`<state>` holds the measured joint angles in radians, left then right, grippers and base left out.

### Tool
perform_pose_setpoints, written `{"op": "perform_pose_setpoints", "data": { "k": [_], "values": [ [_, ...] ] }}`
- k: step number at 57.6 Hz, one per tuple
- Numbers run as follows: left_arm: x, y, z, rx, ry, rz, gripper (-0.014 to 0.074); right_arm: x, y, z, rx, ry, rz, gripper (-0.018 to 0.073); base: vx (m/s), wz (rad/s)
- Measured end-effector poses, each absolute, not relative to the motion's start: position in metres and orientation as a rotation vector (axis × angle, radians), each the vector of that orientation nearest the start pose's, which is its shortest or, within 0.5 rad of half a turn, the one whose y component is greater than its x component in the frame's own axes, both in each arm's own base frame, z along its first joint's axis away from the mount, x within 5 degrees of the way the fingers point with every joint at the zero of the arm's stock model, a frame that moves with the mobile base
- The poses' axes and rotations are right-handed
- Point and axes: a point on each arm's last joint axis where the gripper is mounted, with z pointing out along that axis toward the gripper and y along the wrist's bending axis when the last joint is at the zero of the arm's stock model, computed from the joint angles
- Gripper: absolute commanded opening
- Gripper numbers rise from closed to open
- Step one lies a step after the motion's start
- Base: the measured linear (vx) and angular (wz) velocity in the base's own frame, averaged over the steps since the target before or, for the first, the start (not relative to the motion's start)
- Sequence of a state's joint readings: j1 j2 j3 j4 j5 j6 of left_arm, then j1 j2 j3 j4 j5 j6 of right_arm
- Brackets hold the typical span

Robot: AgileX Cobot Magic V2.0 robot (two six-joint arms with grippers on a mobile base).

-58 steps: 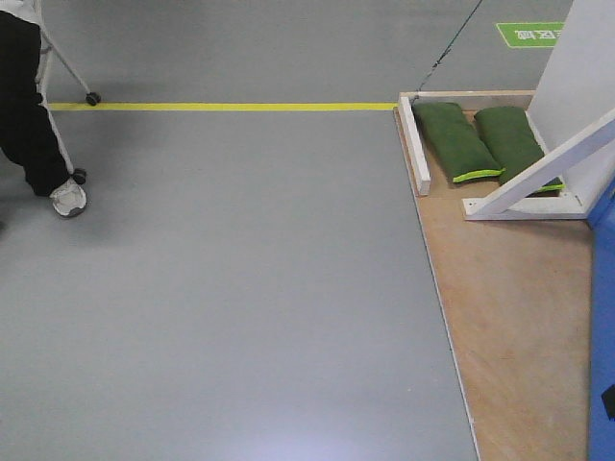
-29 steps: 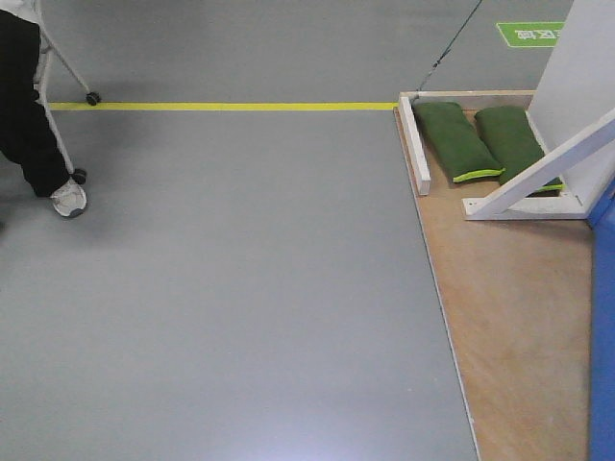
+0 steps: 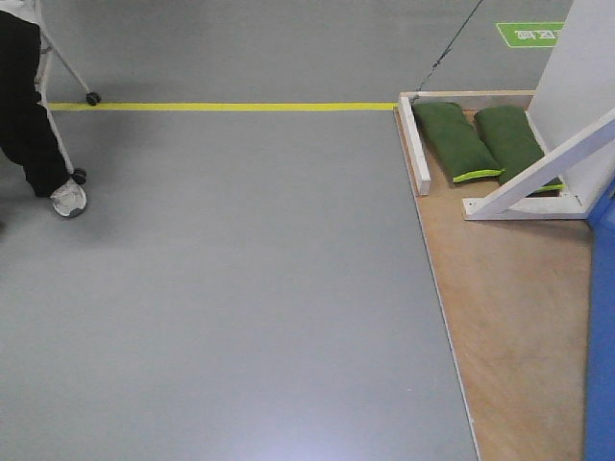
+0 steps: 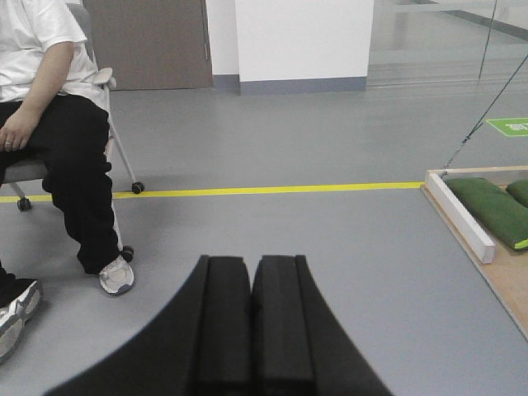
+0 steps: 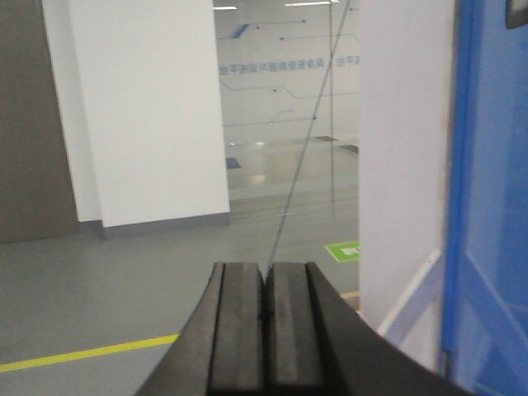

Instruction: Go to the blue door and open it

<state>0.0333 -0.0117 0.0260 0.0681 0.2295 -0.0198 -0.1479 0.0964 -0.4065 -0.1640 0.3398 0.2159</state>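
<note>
The blue door (image 5: 495,206) fills the right edge of the right wrist view as a glossy blue panel, close beside my right gripper (image 5: 265,268). A dark fitting shows at its top corner; the lever handle is out of view. A blue strip (image 3: 602,336) of it runs down the right edge of the front view. My right gripper is shut and empty, pointing past the door's left side. My left gripper (image 4: 251,262) is shut and empty, pointing at open grey floor. Neither gripper shows in the front view.
A wooden platform (image 3: 509,317) lies at the right, carrying two green sandbags (image 3: 456,139) and a white wall panel (image 3: 577,77) with a diagonal brace (image 3: 538,178). A yellow floor line (image 3: 221,106) crosses ahead. A seated person (image 4: 49,124) on a wheeled chair is at the left.
A dark object at the right edge of the front view, against the blue strip, has gone out of view. The blue strip's width shifted slightly. The rest looks unchanged.
</note>
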Motion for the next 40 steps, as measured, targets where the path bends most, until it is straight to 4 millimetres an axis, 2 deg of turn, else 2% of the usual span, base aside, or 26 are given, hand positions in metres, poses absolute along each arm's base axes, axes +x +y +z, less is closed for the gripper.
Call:
{"op": "perform_pose_setpoints", "data": {
  "k": [10,15,22,33,40],
  "values": [
    [0.055,0.003,0.184,0.0,1.727,0.072,0.0073,0.06,-0.026,0.342,0.378,1.445,-0.241,0.0011,0.0,0.0],
    [0.055,0.003,0.184,0.0,1.727,0.072,0.0073,0.072,-0.041,0.362,0.492,1.323,-0.279,0.0011,0.0,0.0],
    [0.055,0.003,0.184,0.0,1.727,0.072,0.0073,0.076,-0.068,0.389,0.653,1.085,-0.33,0.0011,0.0,0.0],
    [0.055,0.003,0.184,0.0,1.727,0.072,0.0073,0.054,-0.114,0.417,0.902,0.701,-0.472,0.0011,0.0,0.0],
    [0.055,0.003,0.184,0.0,1.727,0.072,0.0073,0.04,-0.138,0.43,1.013,0.515,-0.507,0.0011,0.0,0.0]
  ]
}}
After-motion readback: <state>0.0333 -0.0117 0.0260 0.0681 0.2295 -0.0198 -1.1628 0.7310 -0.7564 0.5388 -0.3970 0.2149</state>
